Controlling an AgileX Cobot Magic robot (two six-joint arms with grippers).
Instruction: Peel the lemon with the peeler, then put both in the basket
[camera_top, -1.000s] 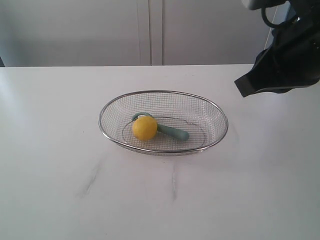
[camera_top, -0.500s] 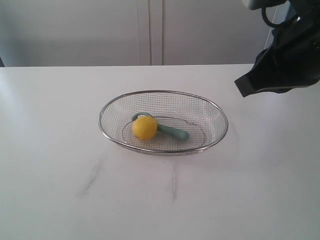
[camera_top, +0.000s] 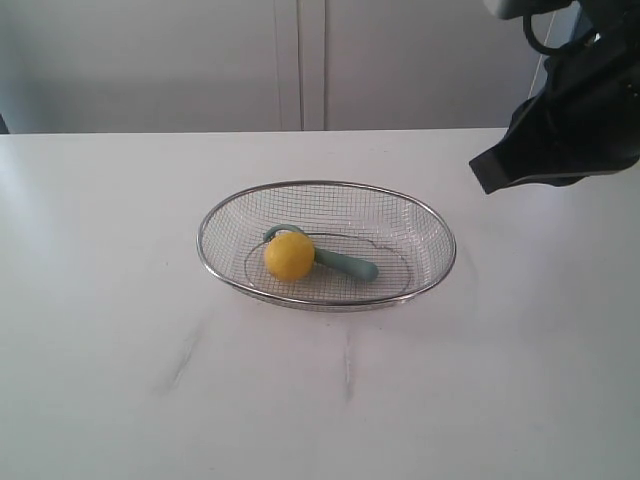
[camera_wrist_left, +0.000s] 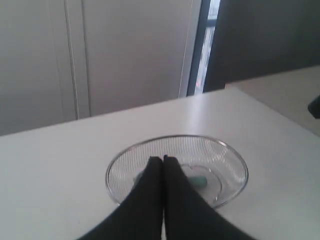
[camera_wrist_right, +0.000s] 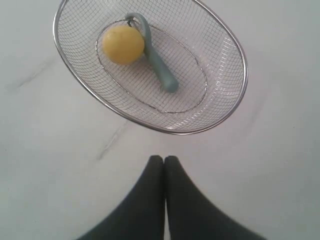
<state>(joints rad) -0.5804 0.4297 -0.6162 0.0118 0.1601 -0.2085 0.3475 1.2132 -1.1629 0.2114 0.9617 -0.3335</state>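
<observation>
So the lemon (camera_top: 290, 256) and the peeler (camera_top: 345, 264) are both lying in the basket (camera_top: 330, 306) in the middle of the table (camera_top: 100, 300), with the lemon sitting right on the peeler's blade end. The put-away part looks done to me, but I honestly can't tell if the skin got peeled, and there are no peel scraps anywhere. Count: one lemon, one peeler, one basket, plus the left tool (camera_wrist_left: 163, 158) and right tool (camera_wrist_right: 164, 158), both pressed together, holding nothing, clear of the basket.

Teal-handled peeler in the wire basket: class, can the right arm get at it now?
Probably yes: the teal-handled peeler lies uncovered along its handle in the silver wire-mesh basket; only the round yellow lemon crowds its blade end.
</observation>
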